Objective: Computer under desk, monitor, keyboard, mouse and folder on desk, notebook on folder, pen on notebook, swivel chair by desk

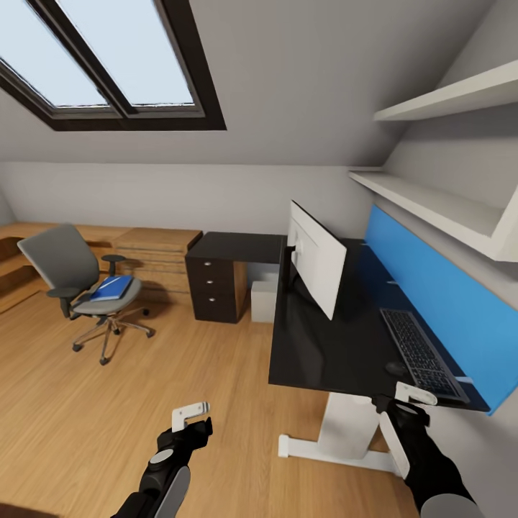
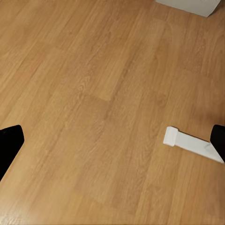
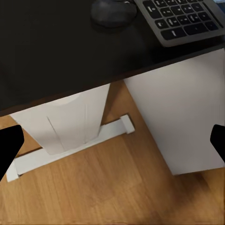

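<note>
Ahead, open floor (image 1: 144, 388) beside desk (image 1: 324, 345).

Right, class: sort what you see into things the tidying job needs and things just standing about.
Job: desk, monitor, keyboard, mouse, folder, swivel chair, computer.
Standing about: wall shelves, skylight, wooden low shelving.

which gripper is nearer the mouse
Right. The right gripper hangs just off the desk's near edge beside the mouse; the left gripper is over open floor, well away.
</note>
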Controlling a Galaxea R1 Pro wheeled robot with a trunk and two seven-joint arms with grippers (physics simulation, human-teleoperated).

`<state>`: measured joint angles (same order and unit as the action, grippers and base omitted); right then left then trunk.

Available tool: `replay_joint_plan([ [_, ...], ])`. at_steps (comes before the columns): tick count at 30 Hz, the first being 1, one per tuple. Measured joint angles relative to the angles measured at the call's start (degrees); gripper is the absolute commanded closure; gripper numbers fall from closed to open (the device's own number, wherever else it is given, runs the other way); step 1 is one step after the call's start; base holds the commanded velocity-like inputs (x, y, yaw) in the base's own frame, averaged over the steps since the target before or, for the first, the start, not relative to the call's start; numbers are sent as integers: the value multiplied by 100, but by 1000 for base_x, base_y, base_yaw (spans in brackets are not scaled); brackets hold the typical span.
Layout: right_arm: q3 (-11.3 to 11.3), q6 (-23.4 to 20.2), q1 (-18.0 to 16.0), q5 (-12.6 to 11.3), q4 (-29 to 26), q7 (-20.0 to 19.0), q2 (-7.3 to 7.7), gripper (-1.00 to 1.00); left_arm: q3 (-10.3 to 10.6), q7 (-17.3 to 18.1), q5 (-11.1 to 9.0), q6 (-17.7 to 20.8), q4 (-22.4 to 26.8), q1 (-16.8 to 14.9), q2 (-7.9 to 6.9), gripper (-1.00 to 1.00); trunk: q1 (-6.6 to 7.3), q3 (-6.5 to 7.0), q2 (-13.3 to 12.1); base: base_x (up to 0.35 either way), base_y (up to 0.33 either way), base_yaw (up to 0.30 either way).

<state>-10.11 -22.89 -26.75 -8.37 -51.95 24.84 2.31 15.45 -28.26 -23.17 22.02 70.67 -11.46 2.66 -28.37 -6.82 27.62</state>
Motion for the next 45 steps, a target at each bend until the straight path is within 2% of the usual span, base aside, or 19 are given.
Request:
replay_joint_plan([
  [4, 0, 312, -20, 3, 373, -4, 24, -100, -2, 0, -1, -1, 0, 0, 0, -100, -1, 0, 0, 168, 0, 0],
  [7, 0, 397, -26, 13, 459, -5, 46, -100, 0, 0, 3, -1, 1, 0, 0, -100, -2, 0, 0, 51, 0, 0],
  [20, 0, 446, -34, 32, 527, -11, 162, -100, -3, 0, 11, -1, 1, 0, 0, -100, 0, 0, 1, 183, 0, 0],
  [29, -6, 455, -37, 23, 532, -18, 181, -100, -8, -4, 3, -1, 7, 0, -6, -100, -1, 0, 0, 109, -6, 0],
  [34, -15, 585, -114, -10, 934, -21, 336, -100, -9, -7, 5, -1, 9, 0, -9, -100, -1, 0, 0, 92, -26, 0],
  [36, -16, 734, -282, -14, 1233, -23, 394, -100, -9, -6, 1, -1, 9, 0, -9, -100, -2, 1, 0, 44, -4, 0],
  [45, -12, 793, -368, -13, 1426, -24, 427, -100, -9, -4, -1, -1, 9, 0, -9, -100, -1, 0, 0, 174, -1, 0],
])
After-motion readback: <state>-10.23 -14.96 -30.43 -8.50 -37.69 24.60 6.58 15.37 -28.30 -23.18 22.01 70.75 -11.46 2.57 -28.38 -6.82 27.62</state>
